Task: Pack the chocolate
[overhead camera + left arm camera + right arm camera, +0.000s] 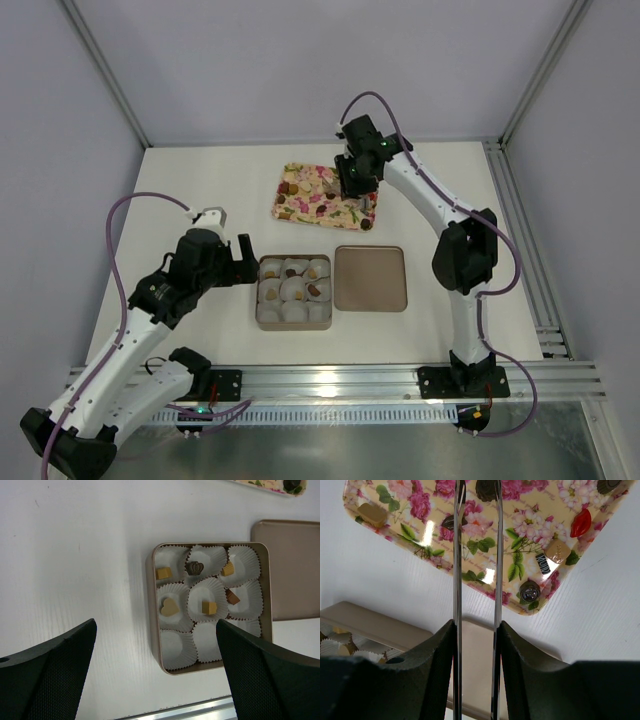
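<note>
1. Right gripper (479,483) is hovering, thin blades narrowly parted, above the floral tray (400,525) (tips cropped; grip cannot be told).
2. Dark chocolate (487,490), lying between them on the tray, is risking skidding away if pinched off-centre.

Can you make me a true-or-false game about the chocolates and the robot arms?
1. Every paper cup in the box has a chocolate in it. False: three cups are empty.
2. The lid lies on the table beside the box. True.
3. A red lips-shaped chocolate lies on the flowered tray. True.
4. The left end effector is holding a chocolate. False: it is open and empty.
5. The right end effector is over the flowered tray. True.
</note>
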Robot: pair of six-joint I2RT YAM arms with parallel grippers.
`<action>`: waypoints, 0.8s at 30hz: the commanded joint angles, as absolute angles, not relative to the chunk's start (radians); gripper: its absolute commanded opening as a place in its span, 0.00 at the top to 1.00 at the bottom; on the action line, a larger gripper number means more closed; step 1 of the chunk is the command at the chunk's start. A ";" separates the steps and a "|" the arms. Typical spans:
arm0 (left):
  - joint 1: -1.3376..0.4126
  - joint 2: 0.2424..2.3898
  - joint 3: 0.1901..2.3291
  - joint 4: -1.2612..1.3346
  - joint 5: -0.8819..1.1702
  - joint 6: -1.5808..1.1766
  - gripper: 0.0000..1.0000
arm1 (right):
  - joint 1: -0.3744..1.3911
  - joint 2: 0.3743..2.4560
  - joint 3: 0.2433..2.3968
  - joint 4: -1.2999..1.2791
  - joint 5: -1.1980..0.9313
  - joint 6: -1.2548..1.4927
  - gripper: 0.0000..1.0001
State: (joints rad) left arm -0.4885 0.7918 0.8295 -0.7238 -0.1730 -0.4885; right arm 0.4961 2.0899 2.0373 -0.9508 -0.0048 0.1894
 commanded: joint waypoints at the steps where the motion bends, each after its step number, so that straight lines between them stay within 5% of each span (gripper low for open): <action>1: -0.485 0.788 0.831 -0.715 -0.184 -0.480 0.00 | 0.502 2.102 2.080 -0.939 -0.006 0.196 0.58; 24: -0.485 0.792 0.830 -0.716 -0.187 -0.480 0.00 | 0.503 2.138 2.065 -0.945 -0.005 0.187 0.62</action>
State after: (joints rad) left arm -0.4885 0.7918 0.8295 -0.7238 -0.1734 -0.4885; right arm 0.4976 2.1738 2.0388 -0.9508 -0.0055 0.1886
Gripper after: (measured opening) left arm 0.996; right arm 0.396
